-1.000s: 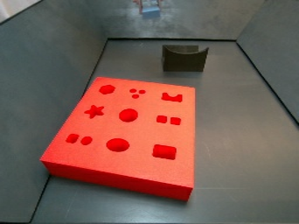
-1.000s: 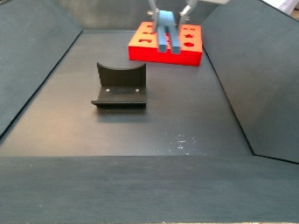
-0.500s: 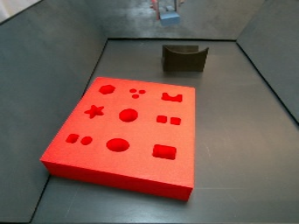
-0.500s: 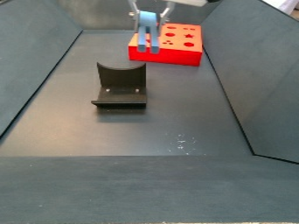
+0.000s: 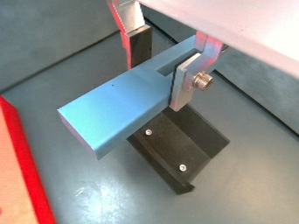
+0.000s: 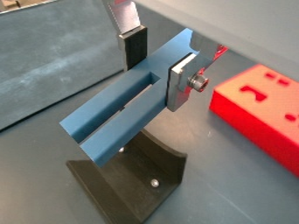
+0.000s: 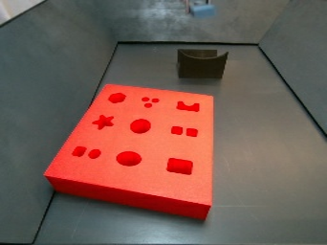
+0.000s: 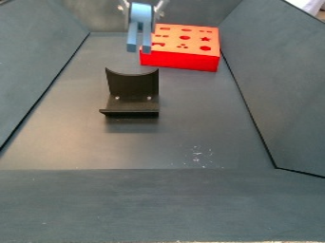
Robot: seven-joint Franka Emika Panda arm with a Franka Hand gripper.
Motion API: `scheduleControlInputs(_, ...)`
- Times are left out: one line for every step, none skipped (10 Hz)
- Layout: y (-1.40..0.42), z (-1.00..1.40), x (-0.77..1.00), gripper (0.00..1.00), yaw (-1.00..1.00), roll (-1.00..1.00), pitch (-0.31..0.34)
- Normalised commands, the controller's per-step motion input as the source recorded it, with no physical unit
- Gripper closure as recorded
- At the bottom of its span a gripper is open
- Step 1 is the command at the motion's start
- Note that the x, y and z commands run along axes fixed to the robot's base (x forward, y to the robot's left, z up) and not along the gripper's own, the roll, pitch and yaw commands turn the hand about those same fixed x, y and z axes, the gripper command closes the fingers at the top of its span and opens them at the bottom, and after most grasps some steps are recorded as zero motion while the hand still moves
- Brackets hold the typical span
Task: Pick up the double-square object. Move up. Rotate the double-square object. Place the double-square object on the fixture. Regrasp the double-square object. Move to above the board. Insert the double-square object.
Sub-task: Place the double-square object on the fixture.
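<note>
Gripper (image 5: 163,66) comes first, in a wrist view: its two silver fingers (image 5: 187,80) squeeze the blue block (image 5: 122,109) from both sides. The block is long and sticks out past the fingers. The dark fixture (image 5: 176,153) sits on the floor right under the block.

In a wrist view, the gripper (image 6: 158,66) is clamped on the block (image 6: 122,114), and a groove runs along the block. The fixture (image 6: 128,175) is below it, and the red board (image 6: 257,109) lies off to one side.

In a side view, only a bit of the block (image 7: 202,9) shows, high above the fixture (image 7: 201,63). The board (image 7: 134,144) is nearer the camera.

In a side view, the block (image 8: 139,26) hangs up high with its long side pointing down. The fixture (image 8: 129,92) is below it, nearer the camera. I think the next move is straight down onto the fixture.
</note>
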Motion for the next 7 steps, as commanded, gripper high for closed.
scheduleControlInputs(0.17,0.11,0.41,1.0,-0.11,-1.0,0.19)
scheduleControlInputs(0.1,0.03,0.33,1.0,-0.12,-1.0,0.185)
scheduleControlInputs(0.08,0.02,0.29,1.0,-0.13,-1.0,0.188)
scheduleControlInputs(0.06,0.0,0.2,1.0,-0.14,-1.0,0.188)
scheduleControlInputs(0.06,-0.01,0.12,1.0,-0.16,-1.0,0.186)
scheduleControlInputs(0.05,-0.01,0.07,1.0,-0.18,-1.0,0.175)
scheduleControlInputs(0.05,0.0,0.06,1.0,-0.2,-1.0,0.156)
